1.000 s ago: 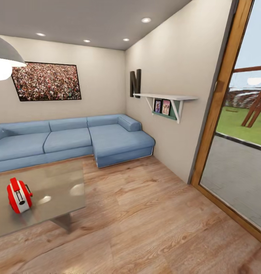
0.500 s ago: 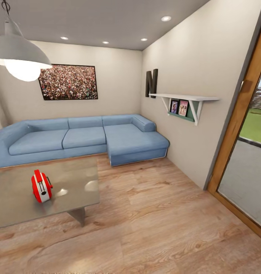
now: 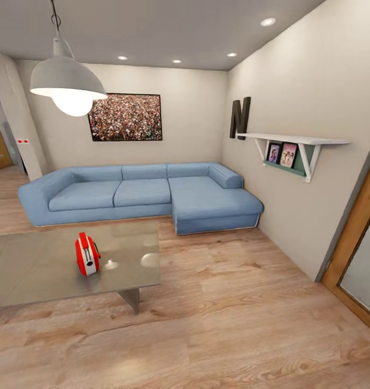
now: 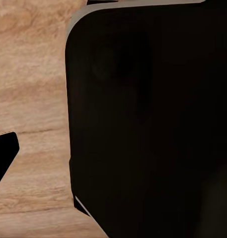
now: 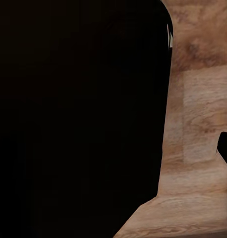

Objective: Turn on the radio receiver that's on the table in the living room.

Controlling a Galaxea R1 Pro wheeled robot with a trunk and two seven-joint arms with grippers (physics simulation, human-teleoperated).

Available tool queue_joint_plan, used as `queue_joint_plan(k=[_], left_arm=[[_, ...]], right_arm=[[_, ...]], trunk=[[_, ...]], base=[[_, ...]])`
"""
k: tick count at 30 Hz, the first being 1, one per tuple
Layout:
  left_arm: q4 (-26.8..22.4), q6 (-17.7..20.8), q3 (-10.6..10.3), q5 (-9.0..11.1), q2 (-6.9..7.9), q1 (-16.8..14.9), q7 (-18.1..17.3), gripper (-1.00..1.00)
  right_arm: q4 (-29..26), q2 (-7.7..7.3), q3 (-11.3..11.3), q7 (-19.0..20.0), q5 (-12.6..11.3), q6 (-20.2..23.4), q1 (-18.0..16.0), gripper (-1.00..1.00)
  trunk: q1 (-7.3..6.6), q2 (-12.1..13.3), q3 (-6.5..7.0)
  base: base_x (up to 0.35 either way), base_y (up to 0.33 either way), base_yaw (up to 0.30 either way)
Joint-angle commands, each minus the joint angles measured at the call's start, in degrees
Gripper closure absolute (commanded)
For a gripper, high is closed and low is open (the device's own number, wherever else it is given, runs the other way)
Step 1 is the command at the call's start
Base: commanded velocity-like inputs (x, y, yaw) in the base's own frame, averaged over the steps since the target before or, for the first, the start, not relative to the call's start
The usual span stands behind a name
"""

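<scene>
End effector state: cannot tell (dark body blocks both wrist views); radio receiver [image 3: 87, 254] upright on table [image 3: 39, 270].

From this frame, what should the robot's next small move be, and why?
Probably turn a little further left and roll toward the table. The radio stands on the table top, left of the view's center and across bare wood floor, seemingly too far for either arm.
</scene>
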Motion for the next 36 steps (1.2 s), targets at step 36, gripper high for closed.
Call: queue_joint_plan(k=[36], left_arm=[[-0.1, 0.1, -0.1, 0.0, -0.03, 0.0, -0.3, -1.0]], right_arm=[[0.0, 0.01, 0.0, 0.0, 0.0, -0.8, 0.0, -1.0]], trunk=[[0.0, 0.0, 0.0]], base=[[0.0, 0.0, 0.227]])
